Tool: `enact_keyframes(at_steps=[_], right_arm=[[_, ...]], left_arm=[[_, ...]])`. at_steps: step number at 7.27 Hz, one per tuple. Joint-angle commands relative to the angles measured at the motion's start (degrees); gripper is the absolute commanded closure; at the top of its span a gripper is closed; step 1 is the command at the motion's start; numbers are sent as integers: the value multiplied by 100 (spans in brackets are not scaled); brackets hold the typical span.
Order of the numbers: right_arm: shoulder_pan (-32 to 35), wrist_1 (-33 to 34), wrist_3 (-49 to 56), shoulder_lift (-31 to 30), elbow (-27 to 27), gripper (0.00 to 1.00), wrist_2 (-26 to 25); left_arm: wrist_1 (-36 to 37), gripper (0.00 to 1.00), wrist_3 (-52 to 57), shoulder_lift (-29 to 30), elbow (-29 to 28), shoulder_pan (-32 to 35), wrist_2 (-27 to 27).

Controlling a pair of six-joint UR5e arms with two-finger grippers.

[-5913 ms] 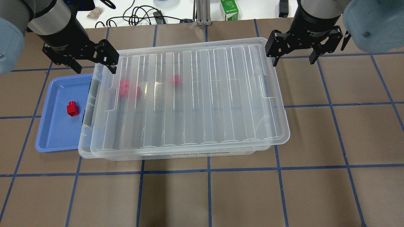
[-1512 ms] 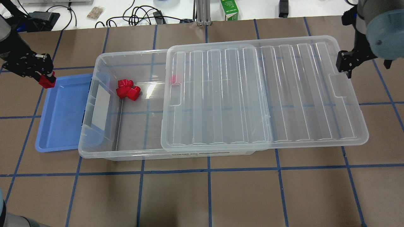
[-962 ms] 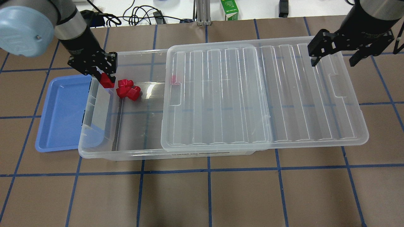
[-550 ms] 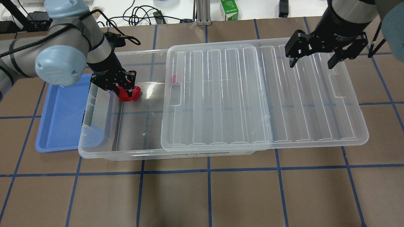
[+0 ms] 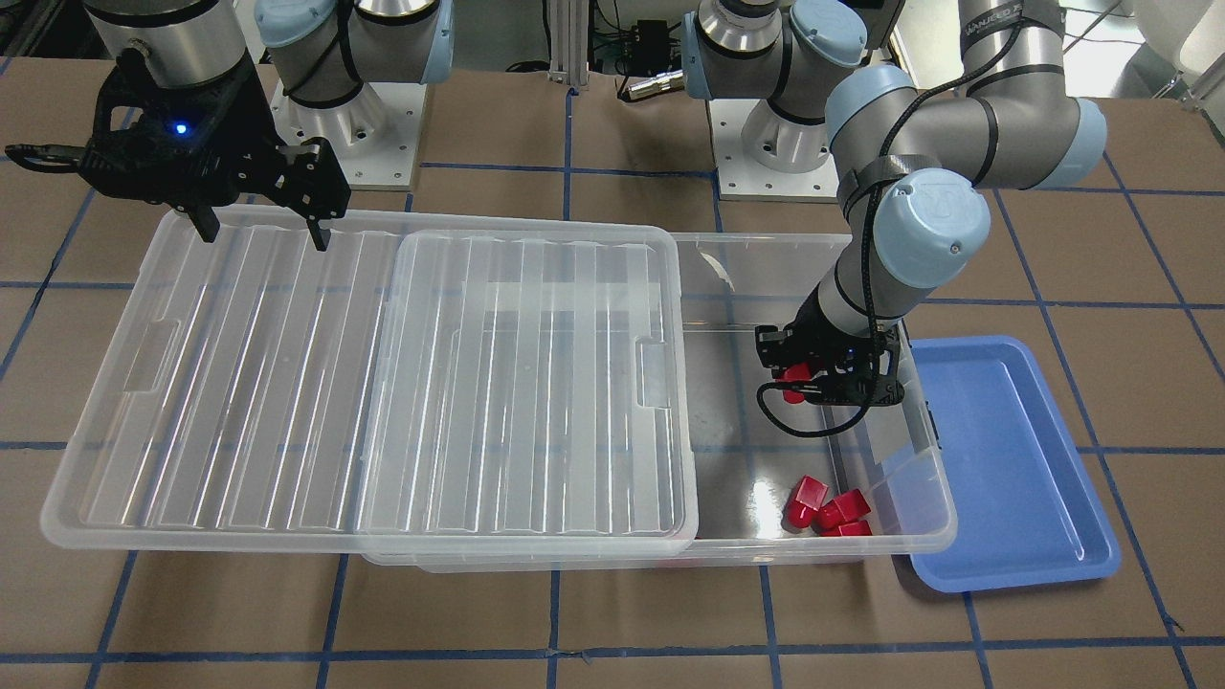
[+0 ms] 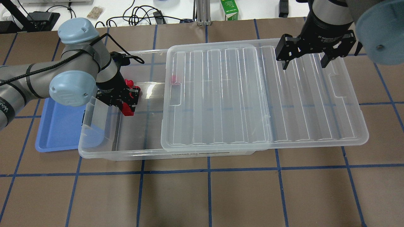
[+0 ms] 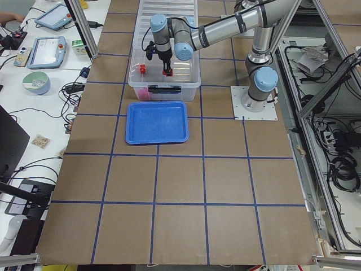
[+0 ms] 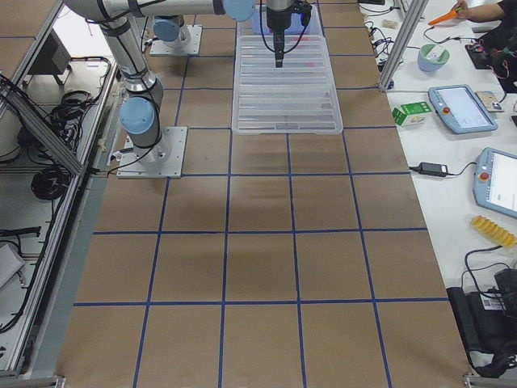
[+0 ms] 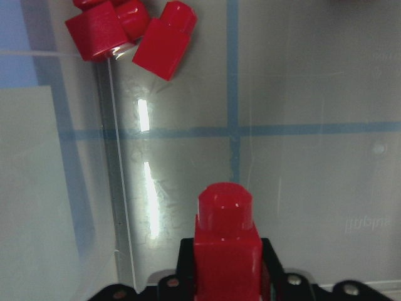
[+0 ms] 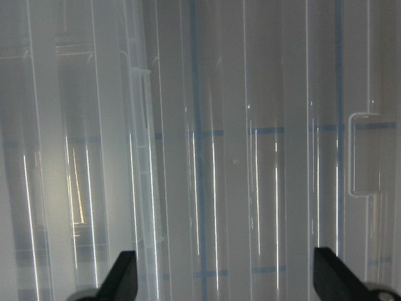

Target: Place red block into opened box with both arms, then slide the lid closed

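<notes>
My left gripper (image 6: 127,106) is shut on the red block (image 6: 128,110), stub end pointing away from the fingers, and holds it over the uncovered end of the clear box (image 6: 104,154). The left wrist view shows the red block (image 9: 225,244) above the box floor. The lid (image 6: 268,94) lies slid toward the right, covering most of the box and overhanging its right end. Open and empty, my right gripper (image 6: 304,61) hovers over the lid's far edge. The front view shows the left gripper (image 5: 802,383), the red block (image 5: 792,378), the lid (image 5: 287,383) and the right gripper (image 5: 258,225).
A few other red blocks (image 5: 828,507) lie together in the box's far left corner, also in the left wrist view as loose blocks (image 9: 125,31). One more red block (image 6: 173,78) shows faintly under the lid. A blue tray (image 6: 60,126) sits against the box's left end.
The lid went from covering the box to slid right. My left gripper carried the red block from over the tray into the box opening. My right gripper moved left over the lid.
</notes>
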State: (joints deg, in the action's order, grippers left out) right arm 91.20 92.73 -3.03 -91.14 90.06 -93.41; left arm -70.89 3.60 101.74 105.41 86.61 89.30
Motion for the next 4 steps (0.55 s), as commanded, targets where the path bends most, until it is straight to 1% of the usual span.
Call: enact_keyframes(at_steps=[1, 2, 4], right_arm=[[3, 9, 4, 9, 29, 0, -19], [3, 9, 4, 9, 29, 0, -28], [-6, 9, 13, 9, 38, 0, -45]], left_arm=[[441, 100, -35, 100, 338, -21, 9], [871, 100, 34, 178, 549, -56, 26], [893, 100, 18, 188, 717, -100, 17]])
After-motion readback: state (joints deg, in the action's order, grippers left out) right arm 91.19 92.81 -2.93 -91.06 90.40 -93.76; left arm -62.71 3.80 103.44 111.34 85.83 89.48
